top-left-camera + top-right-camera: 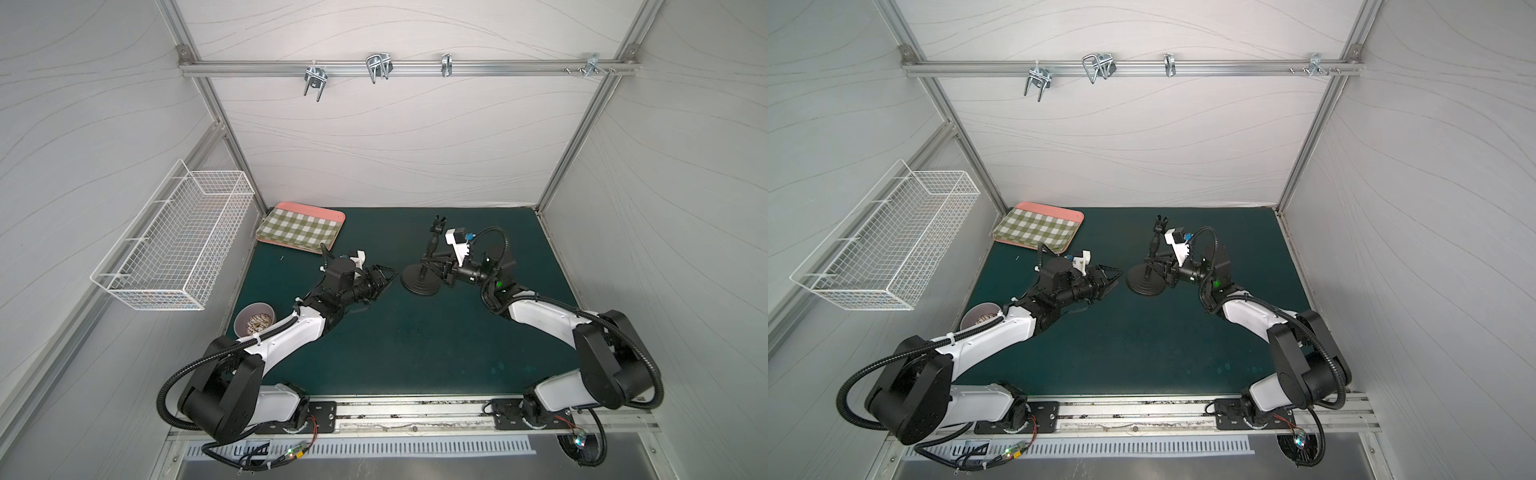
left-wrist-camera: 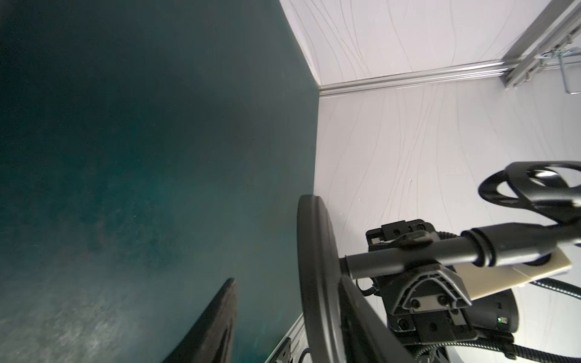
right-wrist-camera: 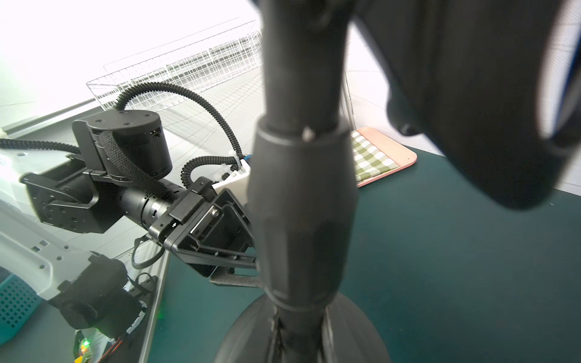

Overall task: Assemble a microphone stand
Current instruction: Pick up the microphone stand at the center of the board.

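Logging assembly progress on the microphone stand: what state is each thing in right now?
Round black disc base: flat on the green mat.
Thin black clip-topped rod: standing in the base's centre.
Right gripper: shut on the rod.
Left gripper: open, empty, beside the base.
Mauve round bowl: partly filled, contents unclear.

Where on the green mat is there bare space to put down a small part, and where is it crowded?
Free: the near middle of the mat, in front of the base; the far strip between checkered tray and rod. Crowded: the centre, where left end effector and right end effector flank the base, and by the bowl.
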Controlling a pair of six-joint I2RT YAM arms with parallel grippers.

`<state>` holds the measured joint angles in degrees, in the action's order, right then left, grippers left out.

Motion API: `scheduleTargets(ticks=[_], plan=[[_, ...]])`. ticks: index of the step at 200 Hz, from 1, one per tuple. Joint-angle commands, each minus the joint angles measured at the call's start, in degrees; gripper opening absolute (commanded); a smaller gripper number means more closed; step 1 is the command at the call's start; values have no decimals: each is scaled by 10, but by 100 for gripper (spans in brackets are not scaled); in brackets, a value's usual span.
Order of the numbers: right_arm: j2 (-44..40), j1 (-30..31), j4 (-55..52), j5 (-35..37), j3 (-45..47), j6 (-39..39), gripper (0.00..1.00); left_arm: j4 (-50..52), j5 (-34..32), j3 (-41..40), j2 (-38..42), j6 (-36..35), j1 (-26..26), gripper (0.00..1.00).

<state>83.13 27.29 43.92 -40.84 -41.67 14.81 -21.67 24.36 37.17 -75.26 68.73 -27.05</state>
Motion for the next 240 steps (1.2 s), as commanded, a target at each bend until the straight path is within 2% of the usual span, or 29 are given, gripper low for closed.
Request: scheduleTargets(ticks=[1,36,87,131,195,219,233,240], plan=[[-10,-3,31,-25,-25,19,0,-57,33,29,2,26,2,53],[-3,-3,48,-30,-32,39,0,-73,58,30,-20,49,-3,51],[8,-3,82,-41,-35,65,0,-106,81,42,-55,78,-18,44],[11,-3,103,-51,-25,61,0,-134,80,40,-63,113,-32,39],[26,-3,136,-91,-22,72,0,-177,73,26,-74,161,-46,15],[31,-4,137,-97,-22,73,0,-181,71,25,-73,168,-47,3],[33,-4,137,-97,-23,75,5,-183,67,23,-71,173,-48,0],[34,-4,137,-97,-23,75,11,-185,64,21,-71,173,-48,0]])
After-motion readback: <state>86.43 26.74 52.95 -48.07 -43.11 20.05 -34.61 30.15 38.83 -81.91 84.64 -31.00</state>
